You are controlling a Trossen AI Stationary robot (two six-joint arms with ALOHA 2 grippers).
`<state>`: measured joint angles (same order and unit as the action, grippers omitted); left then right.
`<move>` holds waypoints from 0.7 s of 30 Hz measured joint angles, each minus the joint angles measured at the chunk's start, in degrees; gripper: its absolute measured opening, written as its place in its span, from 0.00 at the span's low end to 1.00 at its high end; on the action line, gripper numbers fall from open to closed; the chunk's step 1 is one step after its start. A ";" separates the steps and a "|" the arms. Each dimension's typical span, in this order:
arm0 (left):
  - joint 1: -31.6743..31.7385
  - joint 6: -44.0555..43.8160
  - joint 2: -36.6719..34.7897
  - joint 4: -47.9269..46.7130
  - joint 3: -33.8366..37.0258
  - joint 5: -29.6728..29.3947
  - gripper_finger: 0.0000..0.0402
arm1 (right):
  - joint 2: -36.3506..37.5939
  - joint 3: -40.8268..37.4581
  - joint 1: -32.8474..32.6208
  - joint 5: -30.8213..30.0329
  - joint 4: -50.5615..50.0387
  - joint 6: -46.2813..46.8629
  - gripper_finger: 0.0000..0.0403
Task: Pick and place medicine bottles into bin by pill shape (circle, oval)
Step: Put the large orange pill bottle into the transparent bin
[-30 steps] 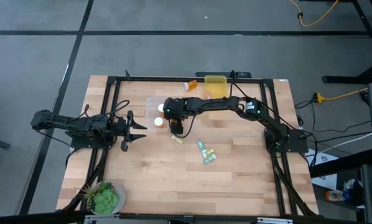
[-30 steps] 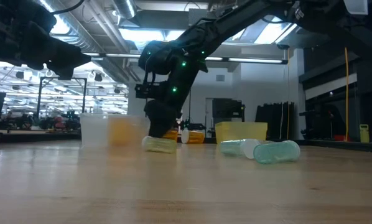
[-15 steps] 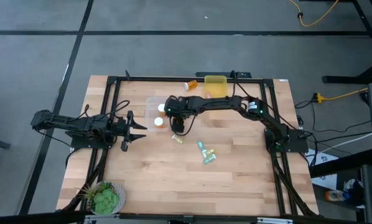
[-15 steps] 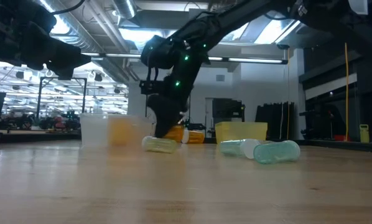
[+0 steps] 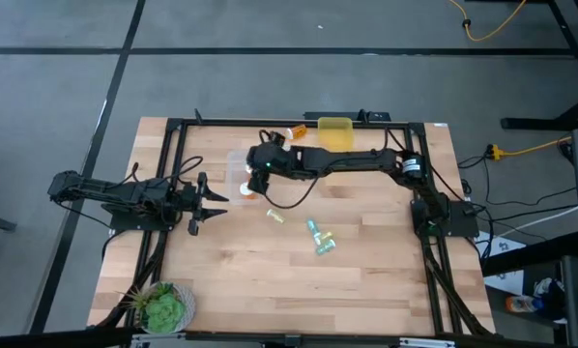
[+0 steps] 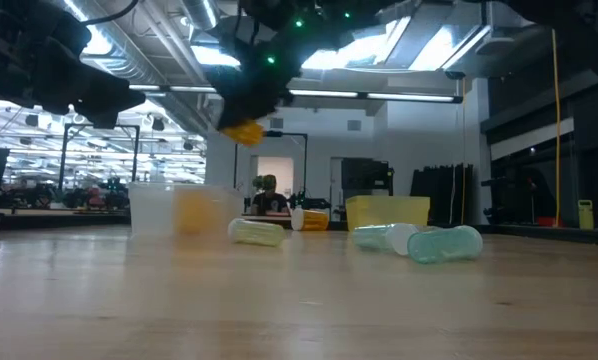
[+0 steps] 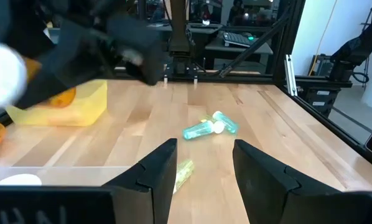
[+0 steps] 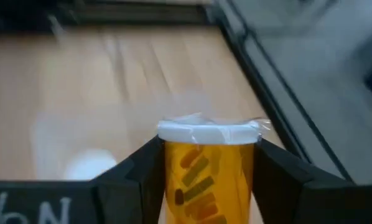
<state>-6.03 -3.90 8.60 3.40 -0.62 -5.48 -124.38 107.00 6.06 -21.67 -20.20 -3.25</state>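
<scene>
Right arm stretched across the far side of the surface, right gripper raised, fingers clamped on an orange bottle, left arm raised at the left edge, left gripper fingers apart

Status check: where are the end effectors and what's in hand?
Right end effector shut on orange medicine bottle, lifted above the clear bin. Left end effector open, waiting at the table's left side. Nothing seen blocking the path.

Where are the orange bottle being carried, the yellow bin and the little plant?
orange bottle (image 8: 208,171), right wrist view, its translucent body
yellow bin (image 5: 335,132), high view, its rim
plant (image 5: 163,307), high view, its leaves
</scene>
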 joint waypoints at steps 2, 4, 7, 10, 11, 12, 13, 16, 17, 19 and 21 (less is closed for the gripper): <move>0.01 0.00 0.00 -0.10 0.00 0.00 0.37 | 0.00 -2.40 -0.29 2.29 8.79 -1.44 0.47; 0.01 0.00 0.00 -0.13 0.00 0.00 0.37 | 0.00 -5.42 -0.39 4.29 16.34 -1.20 0.47; 0.01 0.10 0.00 -0.19 0.00 0.00 0.37 | 0.00 -11.28 -0.09 4.87 23.98 2.16 0.47; 0.01 0.63 0.00 -0.36 0.00 0.00 0.37 | -0.19 -18.30 0.15 5.26 32.37 6.06 0.47; 0.00 0.64 0.00 -0.39 0.00 0.00 0.37 | -0.20 -20.75 0.18 5.24 37.17 6.65 0.47; 0.01 0.63 0.00 -0.39 0.00 0.00 0.37 | -0.20 -23.17 0.14 5.22 42.67 7.28 0.47; 0.01 0.63 0.00 -0.39 0.00 0.00 0.37 | -0.20 -25.64 0.09 5.26 48.83 7.45 0.47; 0.01 0.63 0.00 -0.39 0.00 0.00 0.37 | -0.20 -32.21 0.03 6.89 68.54 7.27 0.47; 0.01 0.63 0.00 -0.39 0.00 0.00 0.37 | -0.18 -34.35 0.09 7.79 74.95 7.26 0.47; 0.00 0.63 0.00 -0.38 0.00 0.00 0.37 | -0.13 -38.41 0.69 9.76 84.76 7.68 0.47; 0.01 0.63 0.00 -0.37 0.00 0.00 0.37 | -0.13 -42.11 1.29 11.12 90.04 9.18 0.47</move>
<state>-6.02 -3.27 8.60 3.03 -0.62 -5.48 -124.51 64.88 7.35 -10.55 69.84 5.94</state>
